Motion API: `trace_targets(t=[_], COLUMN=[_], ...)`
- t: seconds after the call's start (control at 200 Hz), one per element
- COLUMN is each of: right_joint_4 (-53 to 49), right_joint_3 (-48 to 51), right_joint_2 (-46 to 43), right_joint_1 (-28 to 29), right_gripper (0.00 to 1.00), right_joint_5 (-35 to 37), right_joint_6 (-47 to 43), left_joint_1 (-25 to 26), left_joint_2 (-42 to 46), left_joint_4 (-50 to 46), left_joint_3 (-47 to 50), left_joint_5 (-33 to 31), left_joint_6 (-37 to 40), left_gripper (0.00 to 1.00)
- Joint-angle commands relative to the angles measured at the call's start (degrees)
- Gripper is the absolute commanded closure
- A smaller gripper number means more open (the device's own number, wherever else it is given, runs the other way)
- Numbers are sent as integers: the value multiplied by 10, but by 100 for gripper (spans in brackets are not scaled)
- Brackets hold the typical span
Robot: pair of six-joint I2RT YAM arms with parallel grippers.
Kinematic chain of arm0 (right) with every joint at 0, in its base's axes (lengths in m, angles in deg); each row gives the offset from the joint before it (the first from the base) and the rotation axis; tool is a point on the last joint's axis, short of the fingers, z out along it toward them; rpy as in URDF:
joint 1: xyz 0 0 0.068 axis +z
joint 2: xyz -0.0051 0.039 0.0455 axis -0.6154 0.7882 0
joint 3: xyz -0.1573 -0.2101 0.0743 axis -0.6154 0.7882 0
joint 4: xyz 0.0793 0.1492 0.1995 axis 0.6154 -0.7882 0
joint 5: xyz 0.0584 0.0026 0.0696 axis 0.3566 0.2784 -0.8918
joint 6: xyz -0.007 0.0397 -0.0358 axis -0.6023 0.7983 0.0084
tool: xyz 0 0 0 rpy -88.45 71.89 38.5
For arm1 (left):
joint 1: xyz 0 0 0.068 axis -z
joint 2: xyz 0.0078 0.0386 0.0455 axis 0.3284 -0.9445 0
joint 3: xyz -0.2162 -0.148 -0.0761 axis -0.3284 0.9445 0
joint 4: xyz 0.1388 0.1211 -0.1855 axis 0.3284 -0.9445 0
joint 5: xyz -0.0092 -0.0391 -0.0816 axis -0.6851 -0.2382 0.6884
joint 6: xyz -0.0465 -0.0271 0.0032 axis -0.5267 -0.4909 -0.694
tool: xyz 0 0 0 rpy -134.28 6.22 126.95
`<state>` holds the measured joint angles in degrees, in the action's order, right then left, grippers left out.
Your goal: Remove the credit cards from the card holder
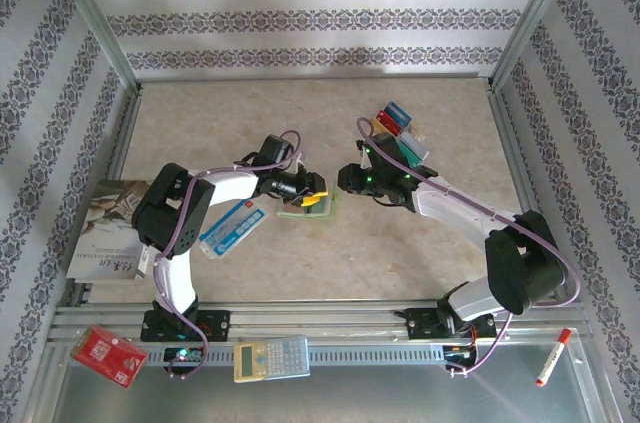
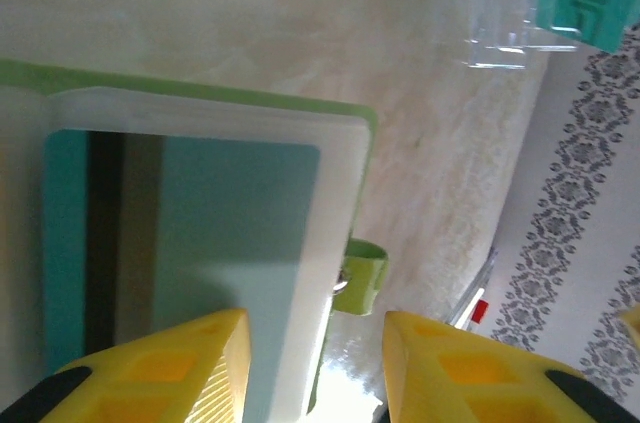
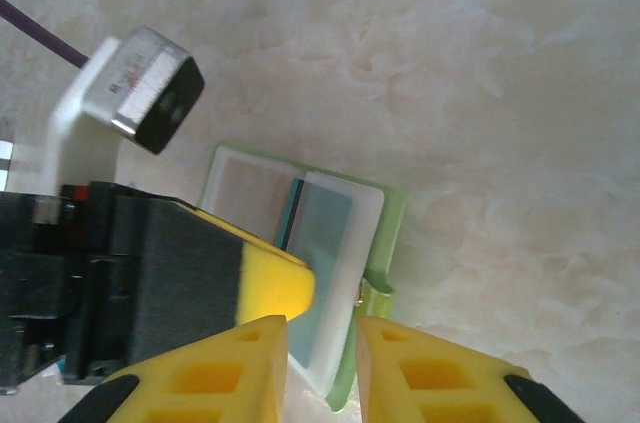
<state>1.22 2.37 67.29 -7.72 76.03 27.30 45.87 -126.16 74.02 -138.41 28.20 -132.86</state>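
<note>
The left claw stands partly open astride the wallet's edge, closed on nothing, one finger over the clear pocket that holds a teal card. The wallet lies open at the centre of the counter. The right claw is narrow, with the wallet well below its gap; it does not pinch it. Loose cards lie at 1 o'clock from the wallet. If that finger bears down on the pocket, it could trap the card, and a pull would drag the whole wallet.

the card holder has smooth frosted plastic pockets, and the table looks like matt stone.
</note>
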Motion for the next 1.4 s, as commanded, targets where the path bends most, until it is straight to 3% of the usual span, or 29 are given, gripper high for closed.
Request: trace_targets(t=[0.0, 0.175, 0.445, 0.894, 1.394], right_joint_4=[5, 5, 3, -18, -10], right_joint_3=[-16, -23, -62, -87, -63], right_joint_2=[5, 26, 84, 175, 213], right_joint_1=[1, 7, 46, 58, 47], right_gripper=[73, 73, 77, 83, 81], right_joint_5=[4, -10, -27, -18, -4], right_joint_6=[-6, -1, 10, 16, 20], left_joint_1=[6, -3, -54, -44, -31], left_joint_2=[0, 54, 117, 56, 13], left_joint_4=[-35, -51, -132, -84, -49], left_joint_3=[-10, -12, 28, 25, 21], left_joint_5=[-25, -28, -106, -66, -42], left_joint_6=[18, 26, 68, 41, 26], left_gripper=[61, 61, 67, 79, 79])
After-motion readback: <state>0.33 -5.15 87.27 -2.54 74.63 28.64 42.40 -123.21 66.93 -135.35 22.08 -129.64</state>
